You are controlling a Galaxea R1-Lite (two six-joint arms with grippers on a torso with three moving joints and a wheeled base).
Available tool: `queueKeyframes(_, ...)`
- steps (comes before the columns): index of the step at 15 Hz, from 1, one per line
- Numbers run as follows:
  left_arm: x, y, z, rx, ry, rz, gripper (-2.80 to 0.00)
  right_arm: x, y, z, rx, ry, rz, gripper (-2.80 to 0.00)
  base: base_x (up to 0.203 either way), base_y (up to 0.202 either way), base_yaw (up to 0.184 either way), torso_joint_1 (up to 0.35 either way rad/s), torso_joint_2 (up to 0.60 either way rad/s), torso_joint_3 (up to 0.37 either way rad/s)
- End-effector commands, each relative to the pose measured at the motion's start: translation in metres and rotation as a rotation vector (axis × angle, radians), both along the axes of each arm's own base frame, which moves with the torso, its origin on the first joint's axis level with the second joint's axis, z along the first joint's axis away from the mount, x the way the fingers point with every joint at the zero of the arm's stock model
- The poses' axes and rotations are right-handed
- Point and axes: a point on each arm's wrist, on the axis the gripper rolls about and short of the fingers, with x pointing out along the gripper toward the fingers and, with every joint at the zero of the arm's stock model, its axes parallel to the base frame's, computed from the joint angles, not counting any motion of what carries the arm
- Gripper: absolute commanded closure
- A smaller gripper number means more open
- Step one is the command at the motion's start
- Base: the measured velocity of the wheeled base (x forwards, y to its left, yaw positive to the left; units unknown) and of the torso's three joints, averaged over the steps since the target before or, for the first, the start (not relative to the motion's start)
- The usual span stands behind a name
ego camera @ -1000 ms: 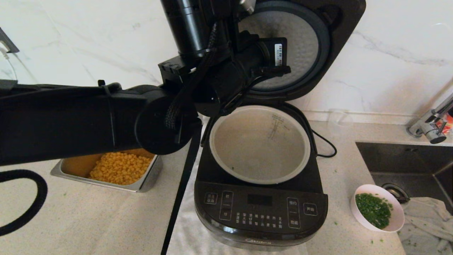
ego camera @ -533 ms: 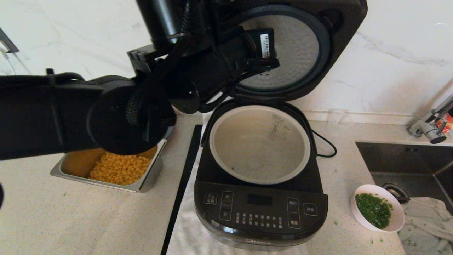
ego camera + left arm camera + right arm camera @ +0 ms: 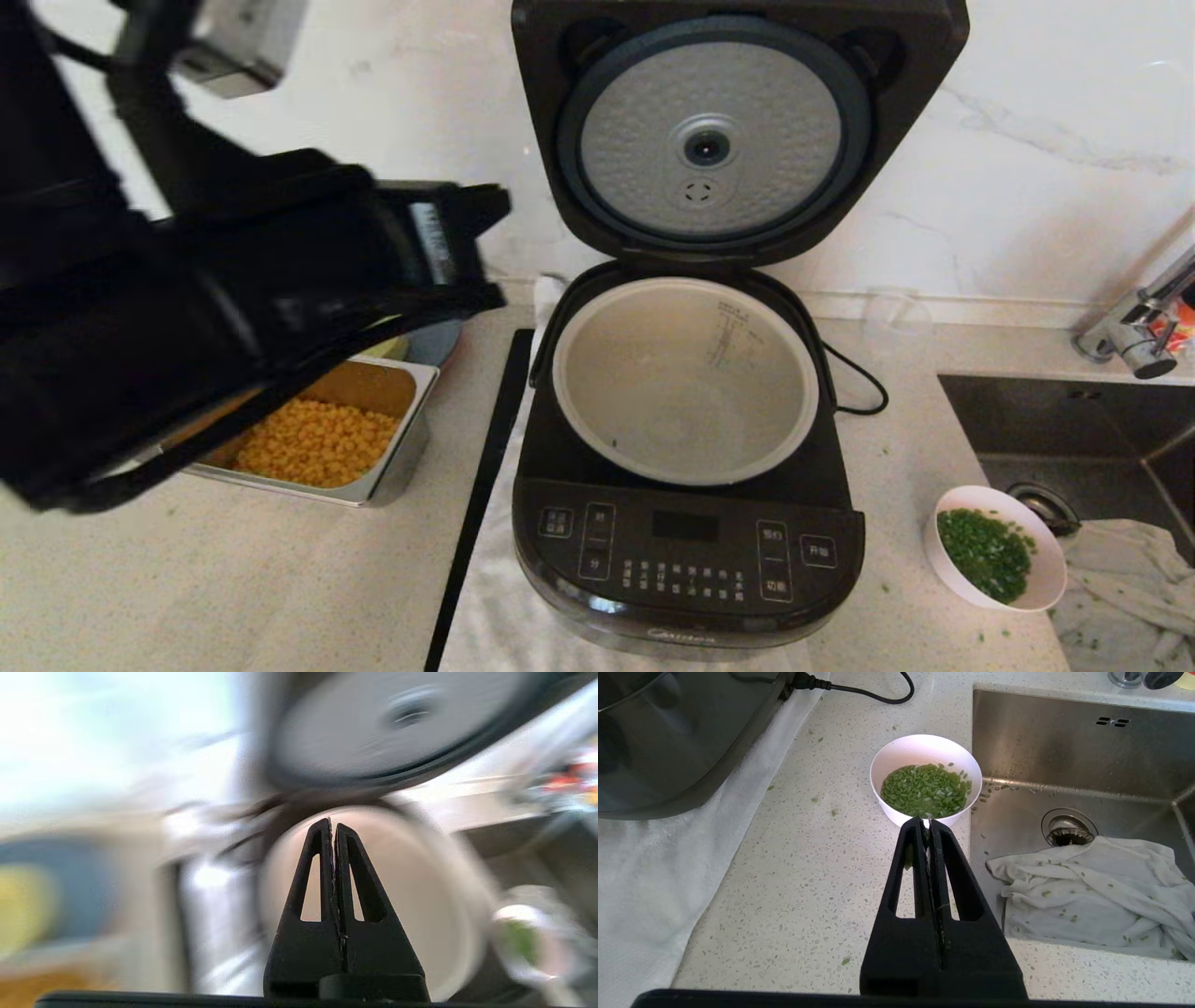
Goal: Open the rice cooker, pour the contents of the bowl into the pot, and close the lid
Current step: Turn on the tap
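The black rice cooker (image 3: 686, 551) stands open, its lid (image 3: 709, 140) upright at the back with the dimpled silver disc facing me. The grey-beige pot (image 3: 597, 373) holds only a few green specks. The small white bowl (image 3: 1046, 560) of chopped green contents (image 3: 985, 553) sits on the counter to the cooker's right, beside the sink. My right gripper (image 3: 928, 822) is shut and empty, its tips just short of the bowl (image 3: 896, 760) and contents (image 3: 924, 791). My left arm (image 3: 233, 299) hangs at the left above the corn tray; the left gripper (image 3: 332, 822) is shut and empty.
A steel tray (image 3: 387, 481) of yellow corn (image 3: 313, 443) lies left of the cooker. The sink (image 3: 1064, 420) with a crumpled white cloth (image 3: 1092, 891) and a faucet (image 3: 1144, 327) are at the right. A white towel (image 3: 495, 607) lies under the cooker; its cord (image 3: 859, 383) trails behind.
My left arm has swung away from the raised lid to the left and now hangs over the corn tray. The lid stays open and shows in full.
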Motion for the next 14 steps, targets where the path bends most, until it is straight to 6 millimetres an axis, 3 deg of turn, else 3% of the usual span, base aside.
queueKeyframes(1, -0.046, 0.075, 0.008, -0.05, -0.051, 0.161, 0.0, 0.0, 0.0, 0.0, 0.0, 0.0, 0.001, 0.0, 0.0, 0.0, 0.0, 0.0, 0.0, 0.0)
queueKeyframes(4, -0.091, 0.131, -0.011, -0.049, -0.054, 0.39, 0.0, 0.0, 0.0, 0.0, 0.0, 0.0, 0.001, 0.0, 0.0, 0.0, 0.0, 0.0, 0.0, 0.0)
queueKeyframes(6, -0.124, 0.153, -0.033, -0.05, -0.057, 0.553, 0.0, 0.0, 0.0, 0.0, 0.0, 0.0, 0.001, 0.0, 0.0, 0.0, 0.0, 0.0, 0.0, 0.0)
queueKeyframes(11, -0.187, 0.17, -0.117, -0.034, -0.018, 0.827, 0.0, 0.0, 0.0, 0.0, 0.0, 0.0, 0.001, 0.0, 0.0, 0.0, 0.0, 0.0, 0.0, 0.0)
queueKeyframes(14, -0.206, 0.17, -0.165, -0.037, -0.032, 0.848, 0.0, 0.0, 0.0, 0.0, 0.0, 0.0, 0.001, 0.0, 0.0, 0.0, 0.0, 0.0, 0.0, 0.0)
